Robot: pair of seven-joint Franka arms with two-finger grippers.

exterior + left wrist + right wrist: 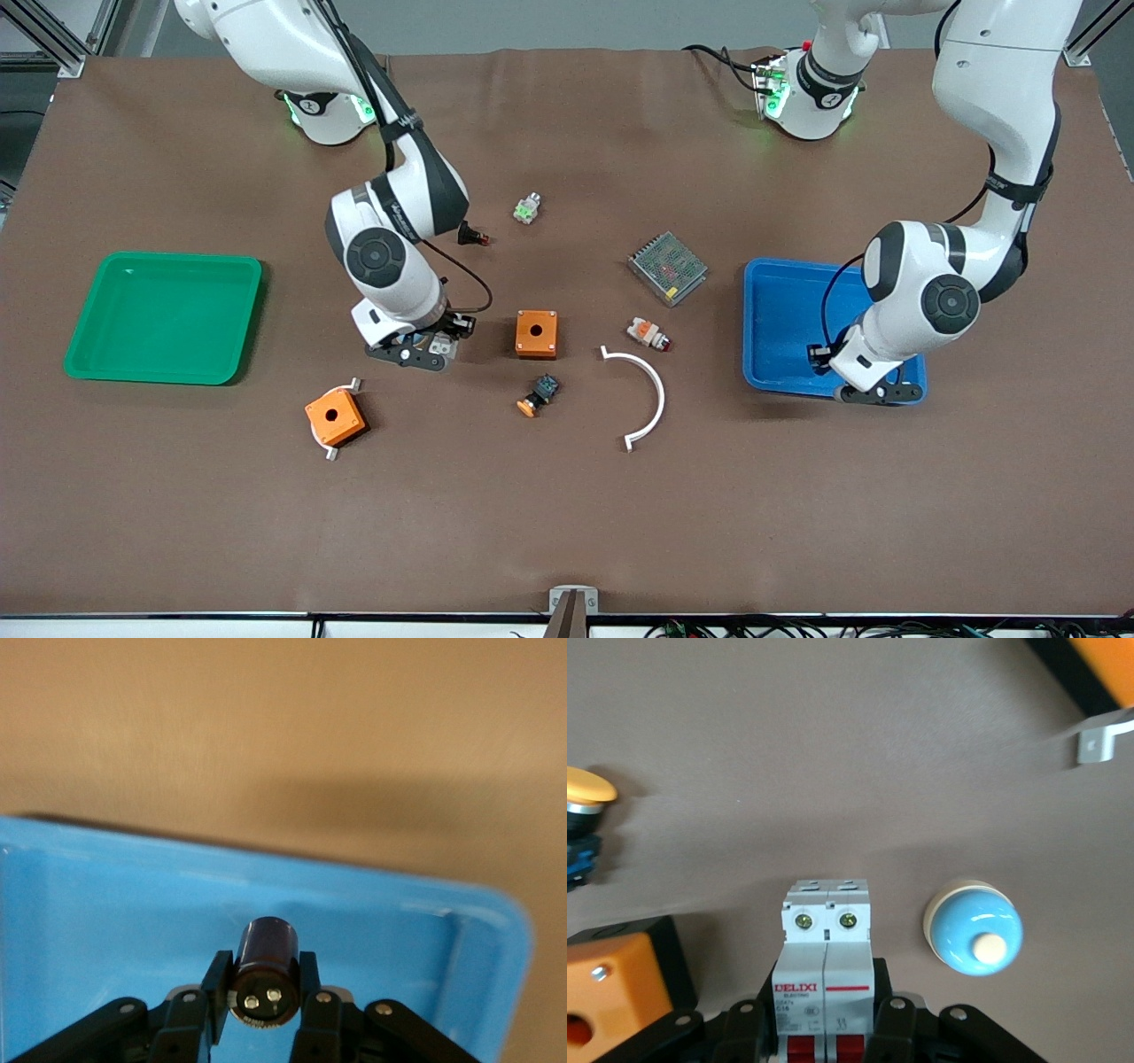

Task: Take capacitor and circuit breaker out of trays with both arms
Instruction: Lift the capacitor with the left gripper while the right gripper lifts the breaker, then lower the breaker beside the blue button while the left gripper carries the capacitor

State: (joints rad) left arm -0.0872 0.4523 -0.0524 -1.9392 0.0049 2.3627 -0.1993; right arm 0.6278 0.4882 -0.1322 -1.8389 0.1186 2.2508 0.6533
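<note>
**2 arms, 2 parts held**

The brown table (567, 514) carries 2 trays: a green tray (164, 317) toward the right arm's end and a blue tray (784, 323) toward the left arm's end.

The left gripper (873, 394) hangs over the blue tray's edge nearest the front camera, its fingers pinching the capacitor (266, 979), a dark stubby cylinder seen end-on in the left wrist view with 2 metal terminals, above the tray's blue floor.

The right gripper (416, 353) is low over the table between the green tray and an orange box (537, 334), its fingers clamped on the sides of the breaker (827, 970), a white block with red levers.

A curved white strip (645, 399) lies nearer the front camera than a metal-mesh module (668, 268). A second orange box (335, 417) sits nearer the camera than the right gripper. In the right wrist view a small blue dome (973, 927) rests on the table just beside the breaker.
</note>
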